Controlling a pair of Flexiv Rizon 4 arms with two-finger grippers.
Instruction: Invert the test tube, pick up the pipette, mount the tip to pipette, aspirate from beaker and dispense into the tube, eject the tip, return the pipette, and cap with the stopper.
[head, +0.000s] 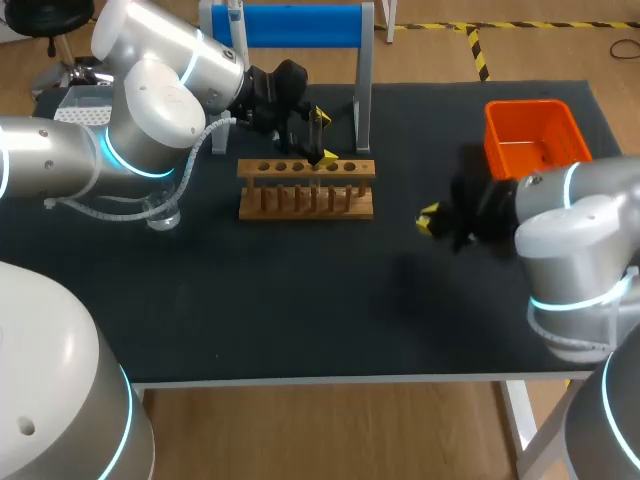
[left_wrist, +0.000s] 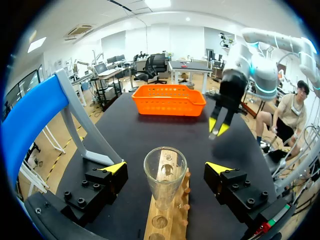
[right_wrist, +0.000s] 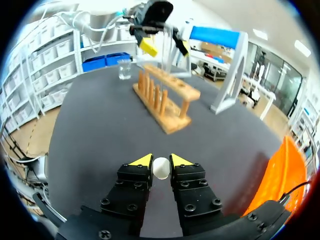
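Here, the left gripper (left_wrist: 166, 167) is gaping around the test tube (left_wrist: 165, 185), likely fragile, slick glass; grip mid-body. The right gripper (right_wrist: 161, 161) is pinching the stopper (right_wrist: 161, 169).

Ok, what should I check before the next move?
1. Test tube upright in the rack, mouth uncapped: ok.
2. Left gripper open, straddling the tube without touching it: ok.
3. Stopper pinched in the right gripper: ok.
4. Right gripper over the tube: not ok, it sits well off to the side of the rack.
5. Liquid in the tube: cannot tell.
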